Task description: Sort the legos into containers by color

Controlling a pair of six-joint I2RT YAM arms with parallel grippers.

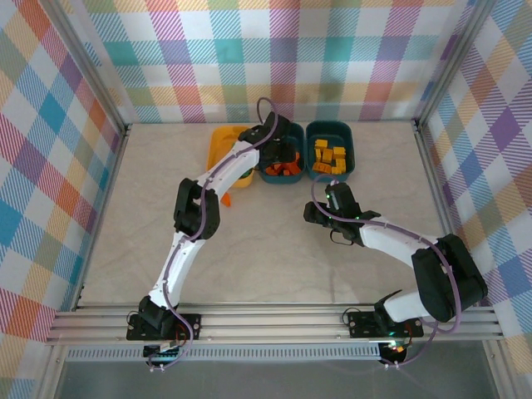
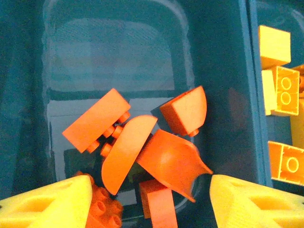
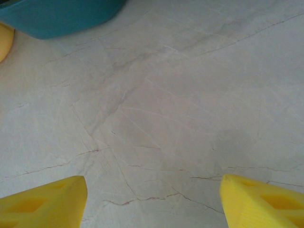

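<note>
Left hand (image 2: pixel 151 202) spread wide and empty, just above a dark teal tub (image 2: pixel 118 42), shiny orange legos (image 2: pixel 142 152) piled under it, some curved, some bumpy, yellow legos (image 2: pixel 280 90) in another teal tub (image 1: pixel 330 130) to its right, right hand (image 3: pixel 152 202) spread wide and empty over the pale table (image 3: pixel 156 109).

Tubs and bricks partly out of sight
From above, the left arm (image 1: pixel 199 208) covers part of the yellow-orange tub (image 1: pixel 220 145) and the middle teal tub (image 1: pixel 283 179), and half hides an orange brick (image 1: pixel 227 199). In the left wrist view yellow bricks (image 2: pixel 285 95) run off the right edge; in the right wrist view a teal tub (image 3: pixel 57 19) is cropped at the top.
</note>
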